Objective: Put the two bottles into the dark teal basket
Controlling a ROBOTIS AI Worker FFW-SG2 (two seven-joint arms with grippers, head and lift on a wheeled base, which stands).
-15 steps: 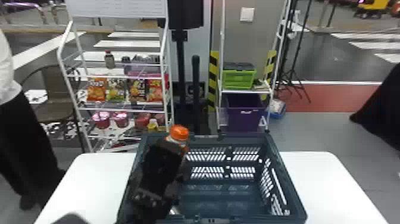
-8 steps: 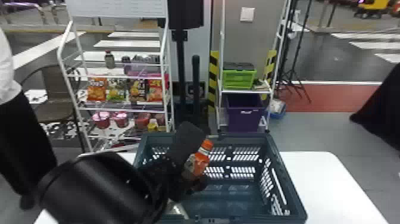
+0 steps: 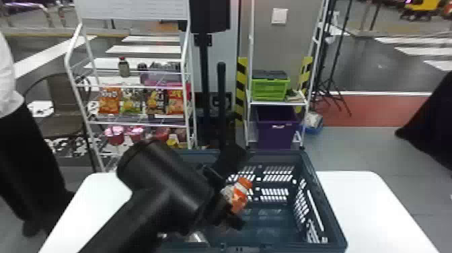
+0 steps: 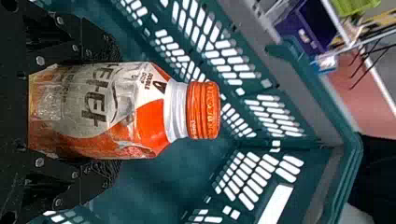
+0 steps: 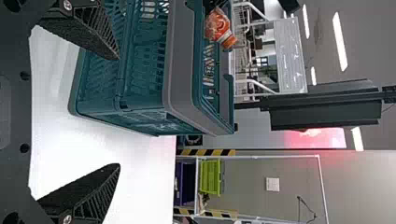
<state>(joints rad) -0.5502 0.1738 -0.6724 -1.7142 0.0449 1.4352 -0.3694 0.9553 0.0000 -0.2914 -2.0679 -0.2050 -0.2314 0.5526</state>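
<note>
While the bottle [image 4: 140, 112] sits tilted at the mouth of the basket [image 3: 326, 202], clamped in the left gripper [image 4: 114, 112], the step in hand looks like placing it inside; the next move likely calls for lowering it, then letting go. The right gripper [image 5: 117, 112] has its fingers apart, near the basket, by the table [image 3: 376, 208]. Count: 1 bottle at the basket, a 2nd I can't make out; 1 basket, 2 grippers, 1 table.

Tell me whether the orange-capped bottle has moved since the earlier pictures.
Yes: in the head view, the bottle moved right and down, away from the basket's far rim.
</note>
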